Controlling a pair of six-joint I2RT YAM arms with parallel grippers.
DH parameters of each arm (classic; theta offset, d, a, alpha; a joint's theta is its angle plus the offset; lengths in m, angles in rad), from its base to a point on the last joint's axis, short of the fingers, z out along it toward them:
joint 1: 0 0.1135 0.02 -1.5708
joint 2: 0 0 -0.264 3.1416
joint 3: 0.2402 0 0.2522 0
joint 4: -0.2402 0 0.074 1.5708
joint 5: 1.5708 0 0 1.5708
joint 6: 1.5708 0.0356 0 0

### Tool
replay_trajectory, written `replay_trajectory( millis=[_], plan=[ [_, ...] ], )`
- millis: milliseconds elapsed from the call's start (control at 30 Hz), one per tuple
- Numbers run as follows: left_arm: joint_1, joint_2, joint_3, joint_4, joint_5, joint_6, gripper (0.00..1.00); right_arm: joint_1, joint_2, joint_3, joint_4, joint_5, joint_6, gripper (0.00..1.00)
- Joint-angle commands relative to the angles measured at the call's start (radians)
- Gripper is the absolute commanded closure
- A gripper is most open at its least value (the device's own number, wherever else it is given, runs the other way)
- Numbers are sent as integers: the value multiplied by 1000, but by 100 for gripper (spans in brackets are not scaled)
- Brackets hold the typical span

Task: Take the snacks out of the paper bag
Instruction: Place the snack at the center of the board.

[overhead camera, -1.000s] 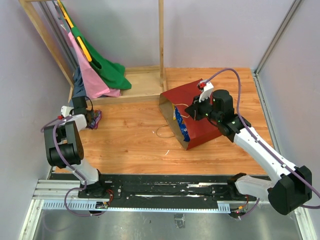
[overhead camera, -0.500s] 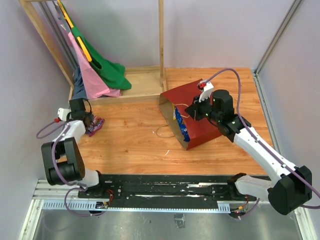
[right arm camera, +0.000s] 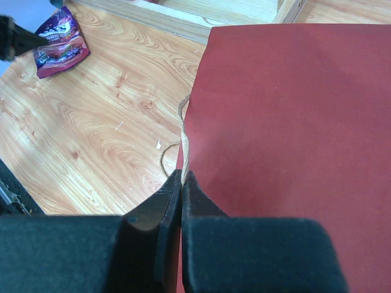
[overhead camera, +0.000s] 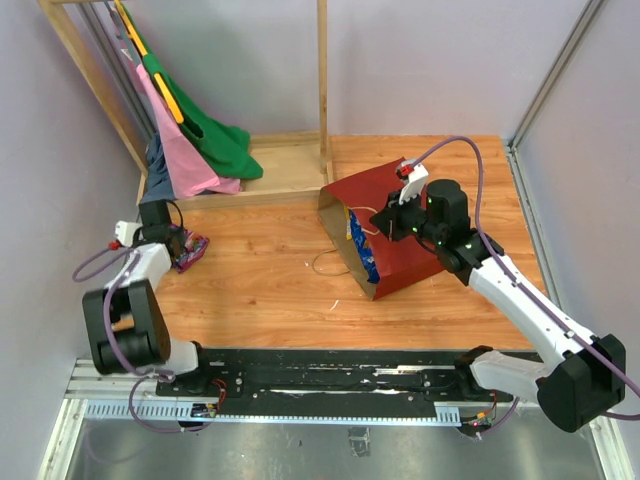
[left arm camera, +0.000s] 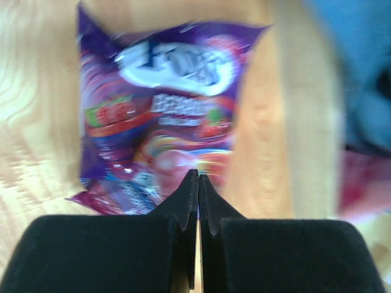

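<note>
The dark red paper bag [overhead camera: 365, 190] [right arm camera: 287, 110] lies on its side mid-table with its mouth facing left. A blue chip bag [overhead camera: 366, 258] shows in the mouth. My right gripper [overhead camera: 383, 222] [right arm camera: 182, 174] is shut on the bag's string handle [right arm camera: 183, 128] at the rim. A purple snack packet [overhead camera: 192, 250] [left arm camera: 159, 104] [right arm camera: 59, 43] hangs from my left gripper at the far left. My left gripper [overhead camera: 174, 242] [left arm camera: 197, 177] is shut, its tips over the packet's near edge, with the edge pinched between them.
A wooden rack [overhead camera: 323, 90] with pink and green cloths [overhead camera: 200, 150] stands at the back left on a low wooden base [overhead camera: 285, 165]. A blue cloth [left arm camera: 360, 61] lies just beyond the packet. A loose string loop [overhead camera: 325, 265] rests in front of the bag's mouth.
My left arm has risen a little, and the purple packet has moved with the gripper, slightly nearer. The right arm and the bag have hardly moved.
</note>
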Motion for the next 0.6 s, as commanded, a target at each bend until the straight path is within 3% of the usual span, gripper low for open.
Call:
replay_trajectory(
  millis=[0,133,367,567],
  plan=[
    [10,155,-20,-64,86,-78,99,-19,-29,-6,4,-7,-8,99],
    [9,177,-38,-48,101,-97,100,-19,-33,-9,3,1,-11,99],
    [9,131,-45,-64,-11,-104,99,-19,-25,-10,6,-6,-6,99],
    [9,212,-12,-58,-26,-120,99,-19,-32,-8,2,-1,-10,99]
  ],
)
